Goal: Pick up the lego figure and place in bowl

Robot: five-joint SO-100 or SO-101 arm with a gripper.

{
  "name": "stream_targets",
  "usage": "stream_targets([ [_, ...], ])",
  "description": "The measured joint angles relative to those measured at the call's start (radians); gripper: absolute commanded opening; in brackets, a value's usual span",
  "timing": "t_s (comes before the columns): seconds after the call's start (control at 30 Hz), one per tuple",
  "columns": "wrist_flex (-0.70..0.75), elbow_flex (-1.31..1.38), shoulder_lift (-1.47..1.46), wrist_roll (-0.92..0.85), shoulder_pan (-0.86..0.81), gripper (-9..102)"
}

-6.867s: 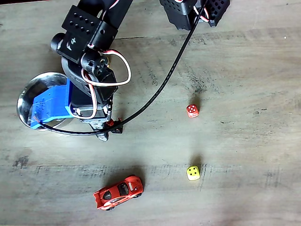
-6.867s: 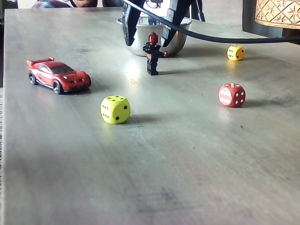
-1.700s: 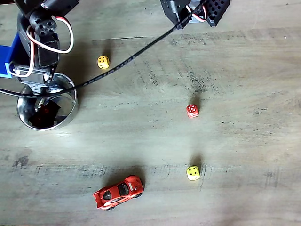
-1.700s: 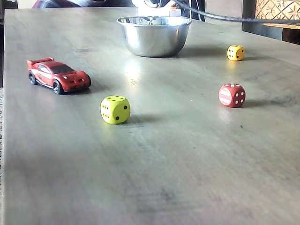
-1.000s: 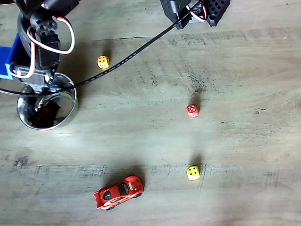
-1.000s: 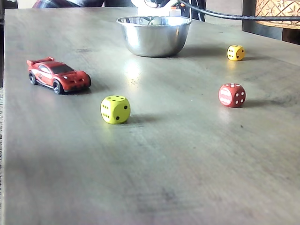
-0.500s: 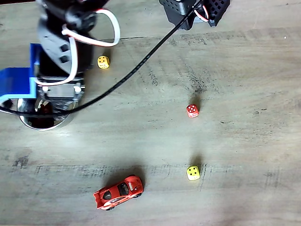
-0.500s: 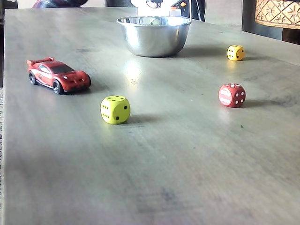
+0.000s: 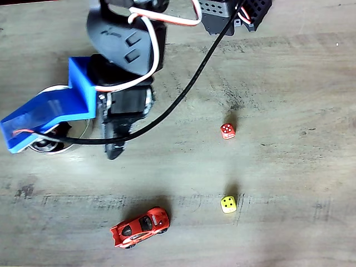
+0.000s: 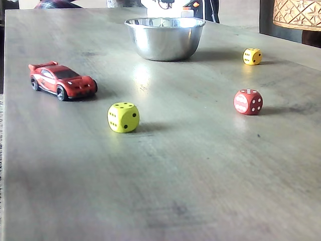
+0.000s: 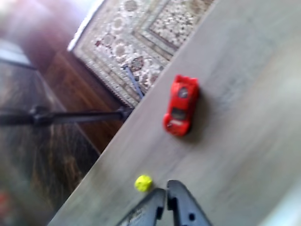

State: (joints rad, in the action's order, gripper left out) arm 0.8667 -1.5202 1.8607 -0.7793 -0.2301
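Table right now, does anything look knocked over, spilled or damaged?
Nothing stands out. The red toy car sits on its wheels, the three dice lie flat and apart, and the bowl stands upright. The hand is closed with nothing in it.

In a fixed view from above, most of the bowl (image 9: pixel 51 146) is covered by the arm's blue part (image 9: pixel 50 115); steel rim is seen at the top and at the lower right. Its inside is partly hidden there, with something dark in the part that shows, and from the low fixed view the bowl (image 10: pixel 164 39) is seen side-on, so whether the lego figure lies within cannot be told. The arm's base (image 9: pixel 236 14) is cut off by the top edge. In the wrist view everything is blurred by motion; the gripper (image 11: pixel 166 194) is cut off by the bottom edge, its fingertips seen touching.
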Motion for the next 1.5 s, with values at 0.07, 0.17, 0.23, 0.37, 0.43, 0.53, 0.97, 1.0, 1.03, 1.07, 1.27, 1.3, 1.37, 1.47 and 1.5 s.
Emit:
stream_targets([
  [0.07, 0.000, 0.000, 0.018, 0.000, 0.037, 0],
  [0.17, 0.000, 0.000, 0.046, 0.000, 0.078, 0],
  [0.23, 0.000, 0.000, 0.066, 0.003, 0.103, 0],
  [0.37, 0.000, 0.000, 0.104, 0.005, 0.166, 0],
  [0.43, 0.000, 0.000, 0.121, -0.002, 0.181, 0],
  [0.53, 0.000, 0.000, 0.149, -0.002, 0.204, 0],
  [0.97, 0.000, 0.000, 0.256, -0.025, 0.232, 0],
  [1.0, 0.000, 0.000, 0.265, -0.035, 0.232, 0],
  [1.03, 0.000, 0.000, 0.273, -0.051, 0.235, 0],
  [1.07, 0.000, -0.008, 0.285, -0.069, 0.244, 0],
  [1.27, 0.000, -0.170, 0.416, -0.192, 0.293, 0],
  [1.3, 0.000, -0.207, 0.446, -0.210, 0.302, 0],
  [1.37, 0.000, -0.267, 0.502, -0.232, 0.324, 0],
  [1.47, 0.000, -0.344, 0.581, -0.256, 0.333, 0],
  [1.5, 0.000, -0.364, 0.604, -0.265, 0.331, 0],
])
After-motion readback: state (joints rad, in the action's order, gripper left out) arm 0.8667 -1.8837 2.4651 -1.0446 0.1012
